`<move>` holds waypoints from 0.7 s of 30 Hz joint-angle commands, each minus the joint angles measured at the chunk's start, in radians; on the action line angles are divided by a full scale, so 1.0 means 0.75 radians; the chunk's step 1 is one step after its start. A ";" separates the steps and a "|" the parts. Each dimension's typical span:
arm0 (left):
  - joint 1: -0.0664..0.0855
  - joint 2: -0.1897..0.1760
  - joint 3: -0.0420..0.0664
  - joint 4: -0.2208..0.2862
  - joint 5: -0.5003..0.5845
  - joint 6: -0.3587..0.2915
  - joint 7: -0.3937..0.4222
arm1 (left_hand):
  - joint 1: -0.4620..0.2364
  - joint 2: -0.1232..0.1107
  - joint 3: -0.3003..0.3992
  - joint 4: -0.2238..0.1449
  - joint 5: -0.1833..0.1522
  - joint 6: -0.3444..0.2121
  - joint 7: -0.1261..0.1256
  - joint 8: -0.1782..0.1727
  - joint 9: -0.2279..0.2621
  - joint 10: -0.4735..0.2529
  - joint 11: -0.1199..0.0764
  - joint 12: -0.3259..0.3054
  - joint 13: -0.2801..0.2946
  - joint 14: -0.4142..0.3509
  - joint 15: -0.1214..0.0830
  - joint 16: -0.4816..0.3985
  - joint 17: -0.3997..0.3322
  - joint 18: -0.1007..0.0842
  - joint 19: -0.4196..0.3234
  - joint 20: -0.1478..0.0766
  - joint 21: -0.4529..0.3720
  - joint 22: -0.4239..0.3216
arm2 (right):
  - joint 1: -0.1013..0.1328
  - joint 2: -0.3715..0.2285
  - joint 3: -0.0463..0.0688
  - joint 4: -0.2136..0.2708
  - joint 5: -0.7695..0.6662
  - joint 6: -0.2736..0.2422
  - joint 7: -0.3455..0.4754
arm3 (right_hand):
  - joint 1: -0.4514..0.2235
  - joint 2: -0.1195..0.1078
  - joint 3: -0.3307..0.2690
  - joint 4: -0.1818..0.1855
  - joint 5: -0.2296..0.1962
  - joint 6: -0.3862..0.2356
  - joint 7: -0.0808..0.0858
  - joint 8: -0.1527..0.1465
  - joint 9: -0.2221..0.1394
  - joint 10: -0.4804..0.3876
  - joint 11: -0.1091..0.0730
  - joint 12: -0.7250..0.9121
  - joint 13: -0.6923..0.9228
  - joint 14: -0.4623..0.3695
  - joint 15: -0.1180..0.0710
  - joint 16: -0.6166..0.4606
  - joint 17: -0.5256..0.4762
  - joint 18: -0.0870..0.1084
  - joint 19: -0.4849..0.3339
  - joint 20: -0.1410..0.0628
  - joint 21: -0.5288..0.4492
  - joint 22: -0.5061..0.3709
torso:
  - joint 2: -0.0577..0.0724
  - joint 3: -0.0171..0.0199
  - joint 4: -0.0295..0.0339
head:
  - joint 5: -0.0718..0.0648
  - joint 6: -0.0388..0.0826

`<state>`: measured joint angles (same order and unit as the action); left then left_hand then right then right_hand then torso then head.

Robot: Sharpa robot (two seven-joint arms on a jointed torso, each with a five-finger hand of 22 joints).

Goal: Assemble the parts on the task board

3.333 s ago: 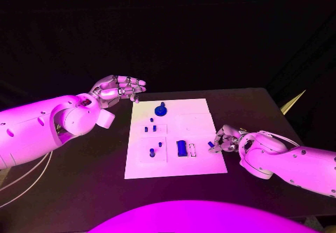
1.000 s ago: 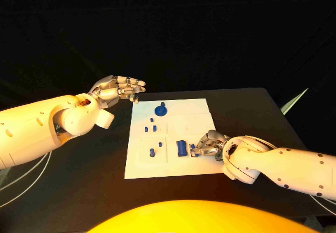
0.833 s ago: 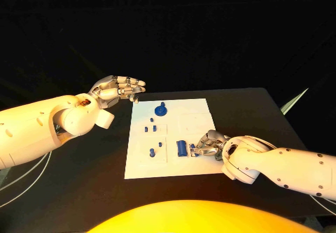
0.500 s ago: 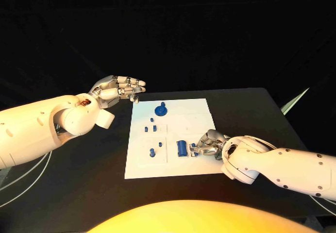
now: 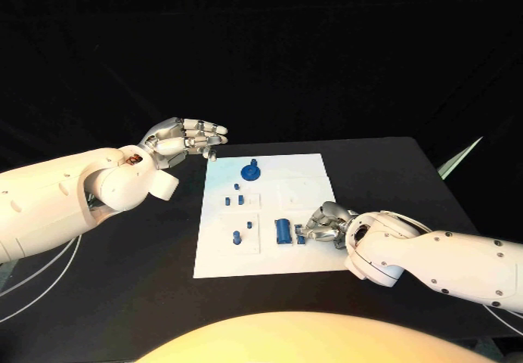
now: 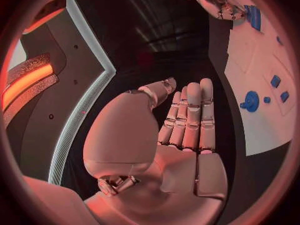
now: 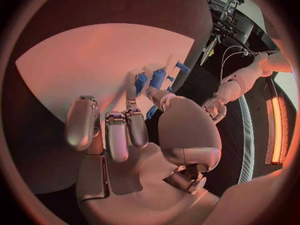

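The white task board (image 5: 273, 257) lies mid-table. A round blue part with a knob (image 5: 251, 172) stands at its far end, and small blue pegs (image 5: 234, 200) sit to the left of a tall blue block (image 5: 283, 229). My right hand (image 5: 325, 224) hovers over the board, right of that block, and pinches a small blue part (image 5: 302, 239) at its fingertips; the right wrist view shows this part (image 7: 152, 112) beside the thumb. My left hand (image 5: 185, 138) hovers off the board's far left corner, and its fingers (image 6: 187, 117) hold nothing.
The black table (image 5: 131, 249) runs round the board, with bare room on the left and at the front. The board's right half (image 5: 305, 189) carries pale recesses. In the left wrist view the board (image 6: 256, 60) lies to the right of the left hand.
The right hand has moved left from the board's right edge to the blue block, taking the small blue part along. Over the last second it barely shifts. The left hand stays put.
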<state>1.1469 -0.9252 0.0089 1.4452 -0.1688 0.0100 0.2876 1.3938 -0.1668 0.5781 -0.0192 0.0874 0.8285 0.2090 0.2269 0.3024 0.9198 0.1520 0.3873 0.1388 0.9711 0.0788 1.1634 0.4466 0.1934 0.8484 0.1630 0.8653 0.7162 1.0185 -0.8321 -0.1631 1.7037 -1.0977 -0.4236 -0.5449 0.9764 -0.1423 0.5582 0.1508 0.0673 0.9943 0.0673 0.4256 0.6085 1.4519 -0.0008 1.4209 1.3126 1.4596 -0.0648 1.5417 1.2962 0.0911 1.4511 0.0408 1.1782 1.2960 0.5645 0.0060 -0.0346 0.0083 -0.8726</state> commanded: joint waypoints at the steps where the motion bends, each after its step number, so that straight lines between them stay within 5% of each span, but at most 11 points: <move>1: 0.001 0.003 0.001 0.002 0.000 0.005 0.001 | -0.009 0.014 -0.016 0.004 0.012 -0.012 0.016 0.021 0.007 -0.033 0.005 0.018 0.022 -0.017 0.001 0.001 -0.014 -0.013 -0.003 0.010 -0.014 -0.014 | -0.001 0.000 -0.001 0.003 -0.005 0.013 0.000 | -0.046 -0.025 0.040 0.013 0.003 0.019 -0.003 0.011 -0.010 0.056 -0.011 -0.010 0.205 0.138 -0.009 0.019 0.316 -0.025 0.022 -0.007 -0.010 0.146 | 0.000 0.0005 -0.0002 | 0.000 0.000; 7: 0.001 0.002 0.001 0.001 -0.001 0.004 0.000 | -0.009 0.014 -0.016 0.004 0.012 -0.012 0.016 0.021 0.007 -0.033 0.005 0.018 0.022 -0.017 0.001 0.001 -0.014 -0.013 -0.003 0.010 -0.014 -0.014 | -0.001 -0.010 -0.001 0.008 -0.013 0.030 0.002 | -0.027 -0.032 0.052 -0.014 0.006 0.017 -0.006 0.013 -0.008 0.056 -0.013 -0.010 0.206 0.138 -0.011 0.019 0.315 -0.025 0.022 -0.007 -0.014 0.145 | 0.000 0.0006 0.0007 | 0.000 0.000; 12: 0.001 0.000 0.001 0.001 -0.001 0.005 0.000 | -0.009 0.014 -0.016 0.004 0.012 -0.012 0.016 0.021 0.007 -0.033 0.005 0.018 0.022 -0.017 0.001 0.001 -0.014 -0.013 -0.003 0.010 -0.014 -0.014 | -0.002 -0.032 -0.001 0.027 -0.013 0.042 0.019 | -0.009 -0.072 0.036 -0.056 -0.001 0.017 -0.004 0.018 -0.003 0.056 -0.012 -0.010 0.207 0.137 -0.011 0.018 0.314 -0.025 0.022 -0.008 -0.015 0.148 | 0.000 0.0014 0.0005 | 0.004 0.000; 21: 0.001 0.001 0.001 0.000 -0.001 0.005 -0.001 | -0.009 0.014 -0.016 0.004 0.012 -0.012 0.016 0.021 0.007 -0.033 0.005 0.018 0.022 -0.017 0.001 0.001 -0.014 -0.013 -0.003 0.010 -0.014 -0.014 | -0.005 -0.063 -0.001 0.061 -0.012 0.029 0.044 | -0.058 -0.077 -0.026 -0.019 -0.001 0.018 -0.002 0.019 -0.002 0.057 -0.010 -0.009 0.208 0.138 -0.008 0.019 0.316 -0.026 0.023 -0.006 -0.016 0.150 | 0.000 0.0027 -0.0007 | 0.005 0.000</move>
<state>1.1469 -0.9263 0.0089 1.4442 -0.1695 0.0106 0.2858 1.3938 -0.1668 0.5781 -0.0192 0.0874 0.8285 0.2090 0.2269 0.3024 0.9197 0.1521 0.3873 0.1388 0.9711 0.0788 1.1634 0.4466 0.1934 0.8484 0.1630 0.8653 0.7162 1.0157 -0.8783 -0.1638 1.7458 -1.1052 -0.4030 -0.5160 0.9516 -0.2012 0.5699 0.1379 0.0673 0.9959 0.0657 0.4256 0.6061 1.4528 0.0000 1.4209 1.3126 1.4596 -0.0648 1.5417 1.2962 0.0911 1.4527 0.0391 1.1781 1.2960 0.5642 0.0077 -0.0352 0.0128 -0.8726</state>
